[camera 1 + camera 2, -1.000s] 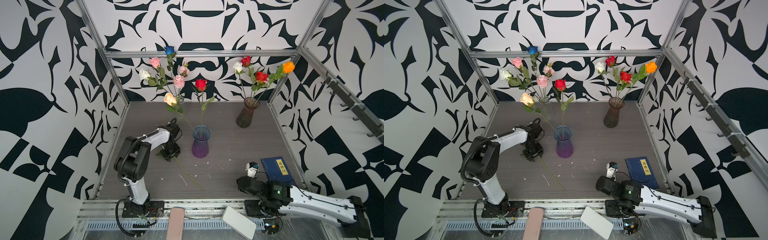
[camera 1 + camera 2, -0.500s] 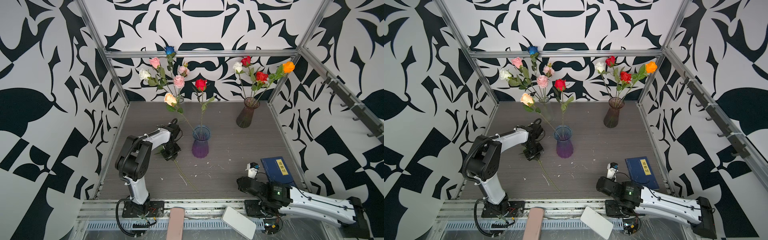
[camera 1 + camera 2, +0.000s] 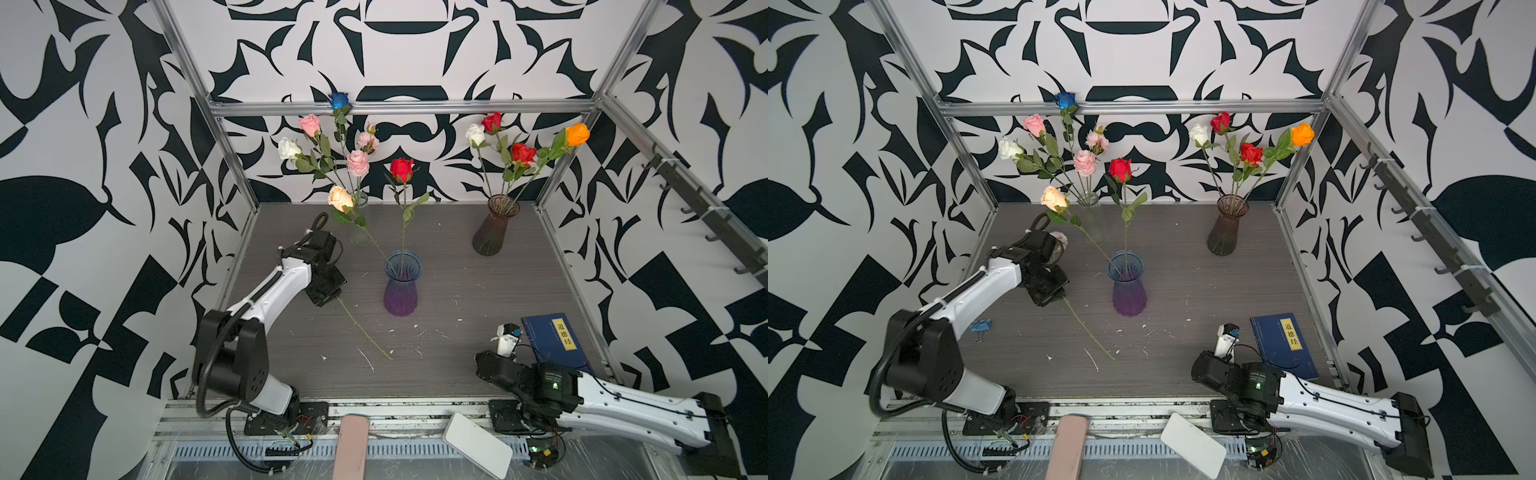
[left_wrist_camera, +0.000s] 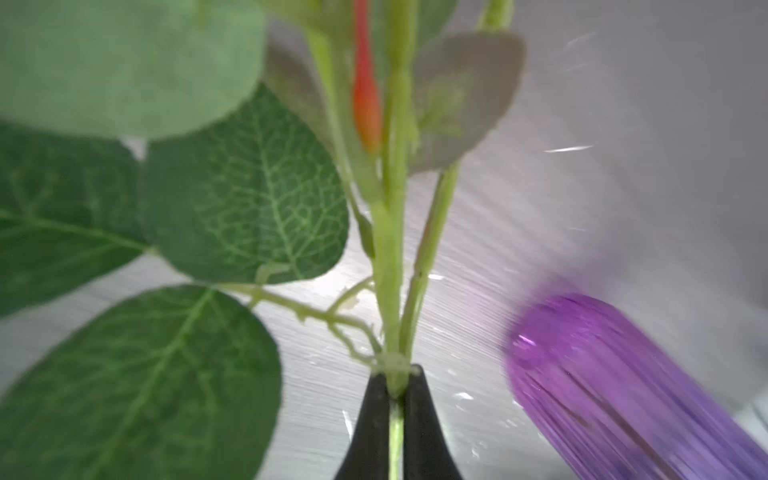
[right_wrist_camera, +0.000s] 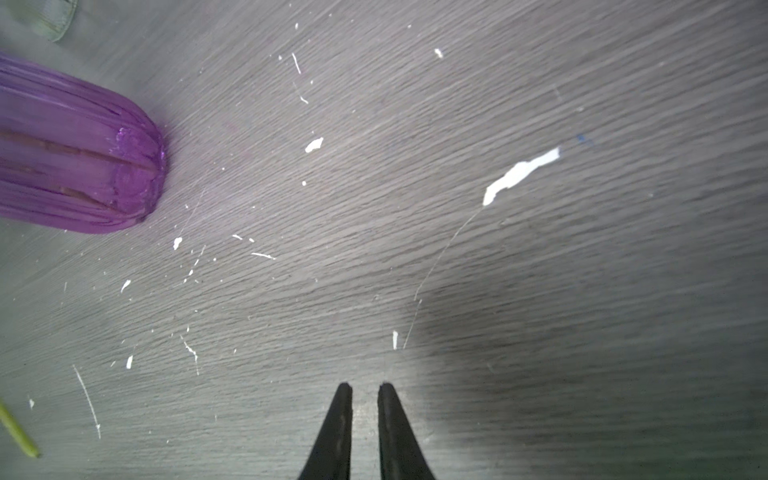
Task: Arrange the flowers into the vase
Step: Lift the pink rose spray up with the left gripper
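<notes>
Left wrist view tells it best: the left tool [image 4: 397, 374] has just come together on a green stem [image 4: 388, 257]. It is clamped right at a leaf node, where a second ago it stood apart over it. From where I stand that flower [image 3: 362, 326] is already coming up off the worktop [image 3: 457, 365]. Its leaves fan out ahead of the tool and the bare length trails out behind it, and the free end has swung a little since the pinch. A pale pink head [image 3: 1060, 238] peeks out beside the wrist, probably this flower's.

So the pick is made, I'd say, and what's left for this one is the rest of the lift and the tip into the purple vase [image 3: 401, 291]. That vase stands just beside the tool, on the side toward the right arm, and already holds a red rose [image 3: 402, 168] and a peach rose [image 3: 340, 198]. A clear vase [image 3: 360, 235] and a brown vase [image 3: 494, 227] stand farther beyond the tool, both filled.

The right tool [image 5: 365, 388] hangs low over bare worktop, well apart from all this. Its jaws are a narrow gap apart with nothing between them.

For writing, only one thing reads. The blue book [image 3: 550, 347] lying just beside the right tool carries a yellow label [image 3: 565, 336] with 道德经 running down it. I can make out no brand on the arms. The white slab [image 3: 478, 451] and pink slab [image 3: 350, 446] behind both tools look blank.
</notes>
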Motion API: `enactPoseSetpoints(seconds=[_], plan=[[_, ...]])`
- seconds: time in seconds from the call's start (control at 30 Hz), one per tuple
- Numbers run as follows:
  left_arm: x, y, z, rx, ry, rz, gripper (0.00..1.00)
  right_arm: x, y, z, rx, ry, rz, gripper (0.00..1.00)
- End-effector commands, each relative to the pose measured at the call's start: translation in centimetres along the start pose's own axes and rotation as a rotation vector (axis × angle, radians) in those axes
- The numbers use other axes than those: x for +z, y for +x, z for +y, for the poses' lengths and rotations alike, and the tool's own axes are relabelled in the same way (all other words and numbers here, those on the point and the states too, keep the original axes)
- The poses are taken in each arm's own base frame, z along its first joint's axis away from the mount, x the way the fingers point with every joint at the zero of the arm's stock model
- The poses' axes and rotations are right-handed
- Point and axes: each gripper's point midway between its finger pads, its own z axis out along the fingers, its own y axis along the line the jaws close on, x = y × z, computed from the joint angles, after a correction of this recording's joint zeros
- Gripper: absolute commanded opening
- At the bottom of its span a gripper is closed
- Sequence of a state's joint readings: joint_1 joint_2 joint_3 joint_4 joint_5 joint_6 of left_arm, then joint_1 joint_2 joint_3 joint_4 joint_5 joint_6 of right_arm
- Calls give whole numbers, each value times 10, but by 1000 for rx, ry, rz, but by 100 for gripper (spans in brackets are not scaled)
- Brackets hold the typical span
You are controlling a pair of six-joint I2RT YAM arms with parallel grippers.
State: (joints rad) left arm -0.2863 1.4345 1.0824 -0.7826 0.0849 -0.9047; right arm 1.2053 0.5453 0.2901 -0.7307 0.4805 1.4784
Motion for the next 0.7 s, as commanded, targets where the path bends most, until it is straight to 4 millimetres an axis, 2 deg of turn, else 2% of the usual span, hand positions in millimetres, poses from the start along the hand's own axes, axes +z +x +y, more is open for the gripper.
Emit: enactPoseSetpoints(seconds=[0.0,0.03,0.13,0.23,0.33,0.47,0.53,0.67], plan=[[-27,-1,-32,80,270,-59,0,-4,-11,11,58,-26,-43,16],[-46,1,-44,117,361,-95,0,-3,-10,12,65,-28,-42,16],[-87,8,-71,227,554,-153,0,-1,-10,14,88,-41,-47,16],[-135,11,-88,312,685,-252,0,2,-9,17,111,-55,-45,15],[-191,11,-94,381,786,-413,0,3,-9,18,120,-57,-43,15],[-267,14,-86,435,868,-672,0,1,-10,21,115,-57,-38,15],[-301,21,-87,512,932,-786,0,1,-10,22,110,-56,-36,15],[-352,41,-95,656,1094,-943,0,2,-8,23,101,-48,-23,15]])
